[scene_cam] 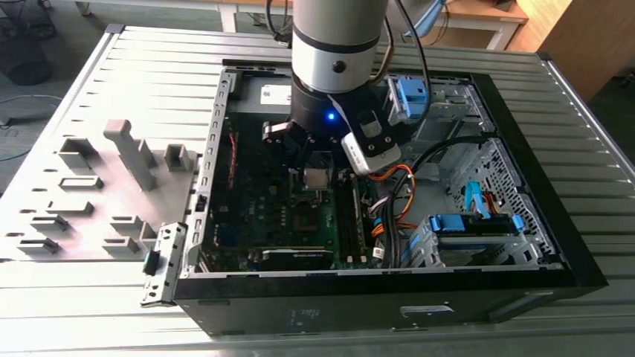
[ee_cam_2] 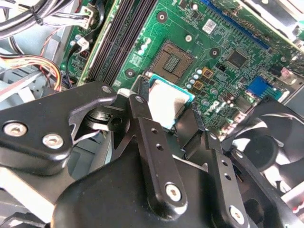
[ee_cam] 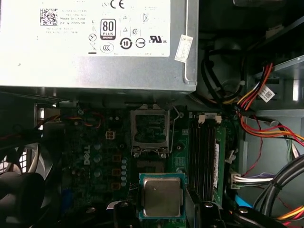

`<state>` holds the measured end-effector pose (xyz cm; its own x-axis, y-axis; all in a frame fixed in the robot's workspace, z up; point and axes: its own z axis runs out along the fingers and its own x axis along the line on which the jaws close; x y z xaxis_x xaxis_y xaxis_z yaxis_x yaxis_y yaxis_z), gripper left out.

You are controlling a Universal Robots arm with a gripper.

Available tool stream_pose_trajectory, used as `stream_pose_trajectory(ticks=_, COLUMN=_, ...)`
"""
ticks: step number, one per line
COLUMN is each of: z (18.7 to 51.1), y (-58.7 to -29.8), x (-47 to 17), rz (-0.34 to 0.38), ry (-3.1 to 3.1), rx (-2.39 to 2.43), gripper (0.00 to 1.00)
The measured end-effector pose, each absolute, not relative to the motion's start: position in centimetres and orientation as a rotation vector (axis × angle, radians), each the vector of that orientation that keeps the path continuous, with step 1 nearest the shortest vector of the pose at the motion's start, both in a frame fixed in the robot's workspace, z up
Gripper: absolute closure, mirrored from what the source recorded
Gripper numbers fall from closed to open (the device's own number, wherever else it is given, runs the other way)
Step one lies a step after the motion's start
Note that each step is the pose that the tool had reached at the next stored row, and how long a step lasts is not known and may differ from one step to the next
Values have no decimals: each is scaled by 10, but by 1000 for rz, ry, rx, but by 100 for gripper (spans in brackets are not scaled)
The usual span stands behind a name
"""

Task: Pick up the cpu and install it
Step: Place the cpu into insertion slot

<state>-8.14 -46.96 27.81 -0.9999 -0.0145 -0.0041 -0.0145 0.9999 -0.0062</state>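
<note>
Fingers of the black metal gripper are closed on the cpu, a small flat square chip with a plain silver-grey metal top and a thin green edge. They clamp it from two opposite sides, one finger on each. In the first wrist view the cpu lies level between the two black fingertips. It hangs over the green circuit board, and it does not touch the board.

Just past the chip sits the open square socket with its dark contact field uncovered; the cpu is near it but not in it. Long black memory slots run beside the socket, and a black round fan sits on the other side.

Farther off is the big grey metal box with a white label, and beside it a bundle of orange, red and black cables.

In the exterior view the gripper reaches down into the open black computer case, which rests on a ribbed grey metal table.
</note>
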Motion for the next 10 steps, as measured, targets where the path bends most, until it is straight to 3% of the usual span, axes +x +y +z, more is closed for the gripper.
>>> stream_pose_trajectory(ticks=10, z=275, y=-470, x=-82, rz=-9, ry=3137, rx=-23, gripper=53)
